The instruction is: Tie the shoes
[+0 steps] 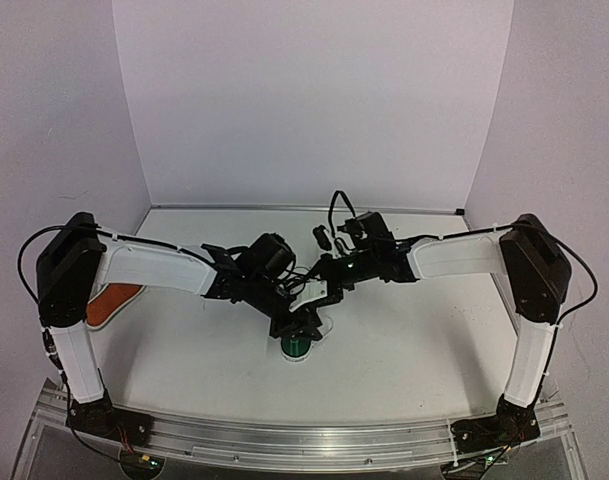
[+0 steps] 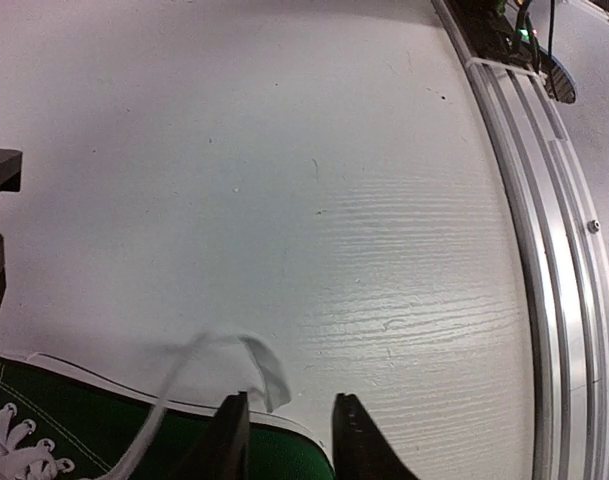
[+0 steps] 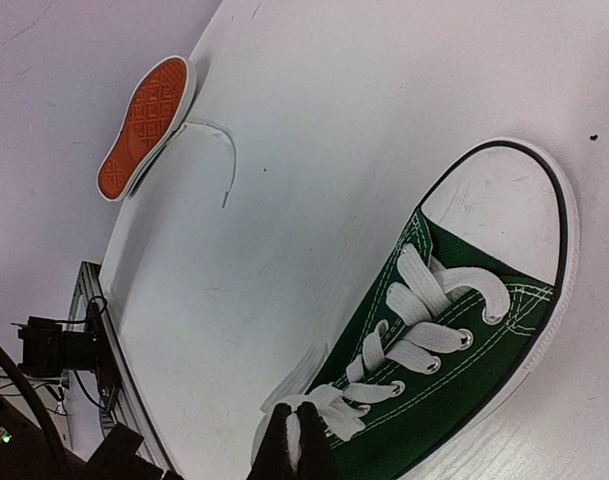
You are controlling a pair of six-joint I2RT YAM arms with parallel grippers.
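Right gripper (image 3: 294, 445) pinched on white lace (image 3: 334, 415), left gripper (image 2: 289, 415) apart; green shoe (image 3: 454, 395) on white woodgrain table (image 2: 284, 180), lilac walls (image 1: 314, 100)

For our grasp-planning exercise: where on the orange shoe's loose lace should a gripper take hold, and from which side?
Probably the loose lace near its free end, from above, straddling it: it lies flat on the table, its end away from the orange shoe.

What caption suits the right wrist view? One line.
Right tool pinches a white lace of the green shoe; orange shoe lies sole-out beyond.
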